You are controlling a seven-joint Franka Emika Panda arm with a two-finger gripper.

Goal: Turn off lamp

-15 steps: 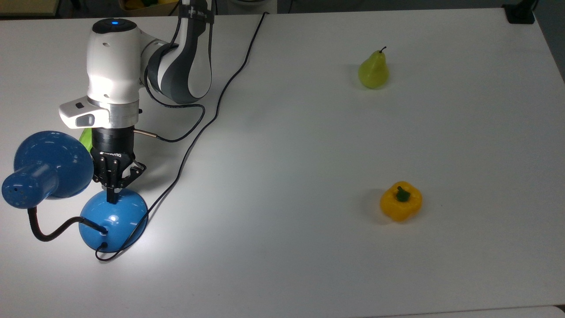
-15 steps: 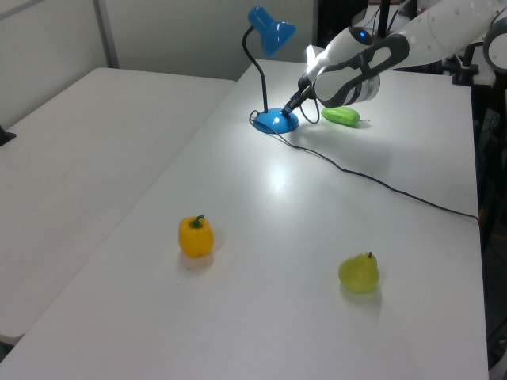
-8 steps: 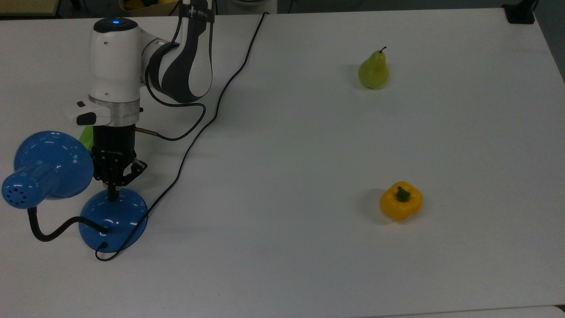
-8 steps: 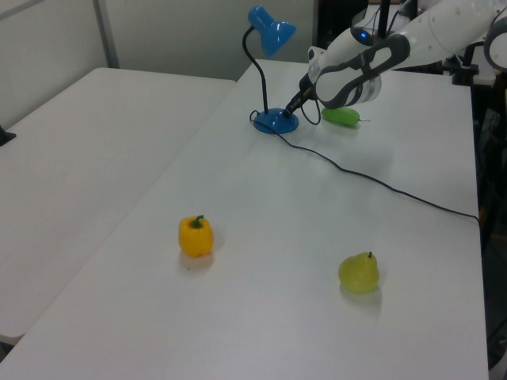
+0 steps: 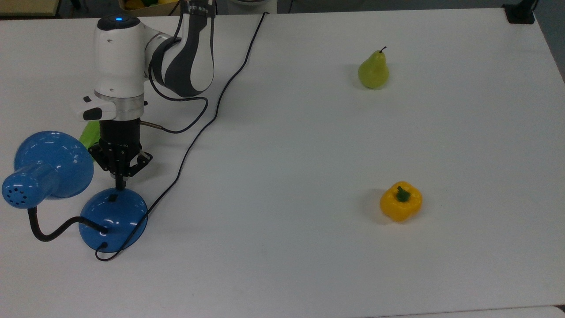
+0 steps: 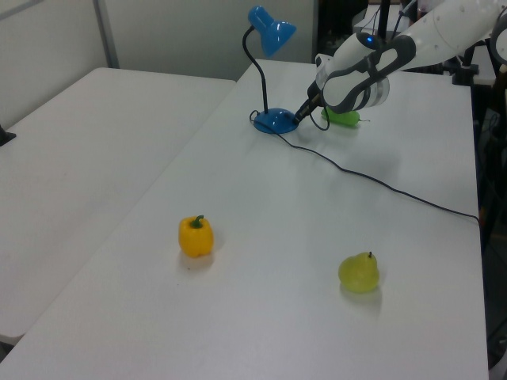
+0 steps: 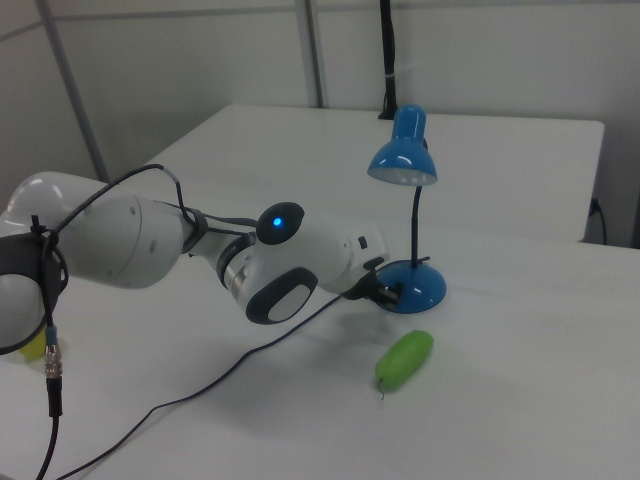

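Scene: a white table [image 5: 309, 265] with a blue desk lamp [image 5: 112, 214], a yellow bell pepper [image 5: 401, 201], a green pear [image 5: 373, 70] and a green pod-shaped vegetable [image 7: 403, 359].
Lamp: it stands near the top view's left edge; the dome base carries a small black switch [image 5: 112, 198], a black gooseneck curls up to the flared shade [image 5: 48, 168], and a black cord [image 5: 220, 101] trails away across the table. No glow falls under the shade, so it appears to be off.
Claw: the gripper [image 5: 120, 182] has its two fingers pressed together to a single point, with nothing between them.
Claw to lamp: the tip hangs just above the far rim of the base, close to the switch but apart from it; the shade sits just beside the claw, on the top view's left.
Risk: a further press on the switch would likely turn the light back on. A sideways swing of the arm could catch the shade or drag the cord and tip the lamp.
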